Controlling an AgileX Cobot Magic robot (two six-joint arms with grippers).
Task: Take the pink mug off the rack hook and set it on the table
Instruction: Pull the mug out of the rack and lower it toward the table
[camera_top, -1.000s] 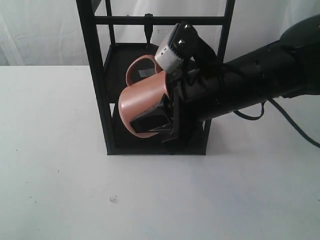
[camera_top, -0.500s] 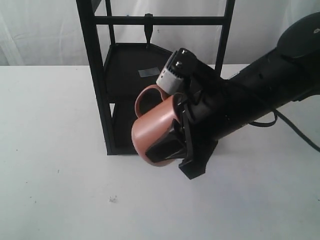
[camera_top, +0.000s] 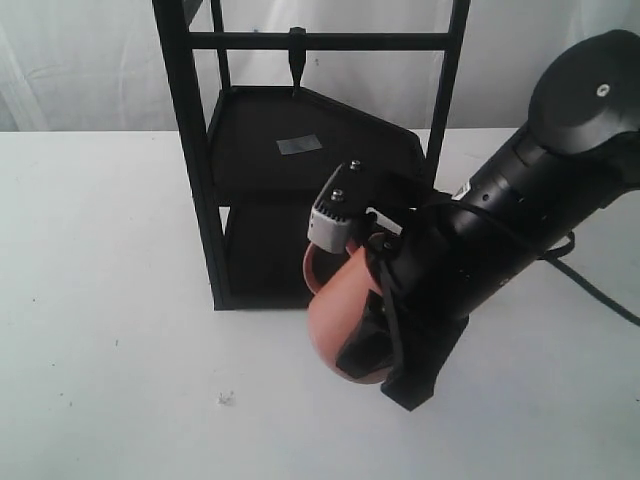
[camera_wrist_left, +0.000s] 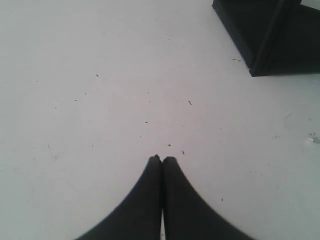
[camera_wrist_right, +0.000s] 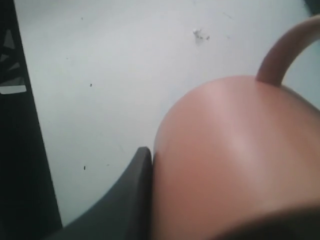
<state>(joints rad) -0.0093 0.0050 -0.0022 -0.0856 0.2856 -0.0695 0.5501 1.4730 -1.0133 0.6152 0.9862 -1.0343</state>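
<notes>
pink mug (camera_top: 335, 310) | clamped in R hand (camera_top: 372, 352), off rack hook (camera_top: 296, 58) | L hand (camera_wrist_left: 161, 159) pressed together, empty

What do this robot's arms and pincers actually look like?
The right arm is a thick matte-black tube with a rounded joint housing, a light grey block with small screws near its wrist, and a thin black cable. The left gripper has two smooth black fingers tapering to rounded tips.
</notes>
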